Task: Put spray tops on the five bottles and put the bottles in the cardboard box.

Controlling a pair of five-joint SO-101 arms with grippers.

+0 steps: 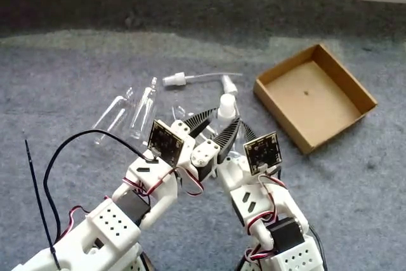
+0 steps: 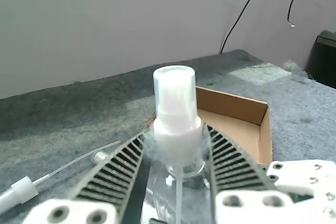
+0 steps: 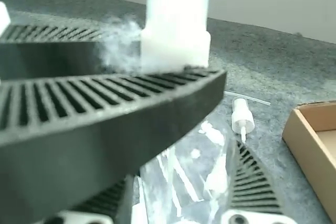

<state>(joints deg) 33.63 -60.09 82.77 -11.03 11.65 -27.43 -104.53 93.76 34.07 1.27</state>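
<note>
Risk of spray top point(image 2: 175, 98) cocking or popping off bottle point(image 3: 195, 177) if not fully seated, likely w/ two grips pulling against each other. Slick clear plastic, so poss. slip too. Left gripper point(image 2: 176, 140): jaws narrow, at spray top's collar. Right gripper point(image 1: 235, 128): jaws about half open, apparently clamped on body lower down. Bottle upright, near cardboard box point(image 1: 315, 96), not in it.

White spray top point(image 2: 175, 103), clear bottle point(image 2: 163, 188), tan cardboard box point(image 1: 311, 103), carpet point(image 1: 63, 74) — mottled grey, end effector fingers point(image 2: 118, 174) — black, ribbed

Upright capped bottle point(image 1: 226, 107), two bare bottles point(image 1: 144, 111) lying flat, open cardboard box point(image 1: 311, 99)
</note>
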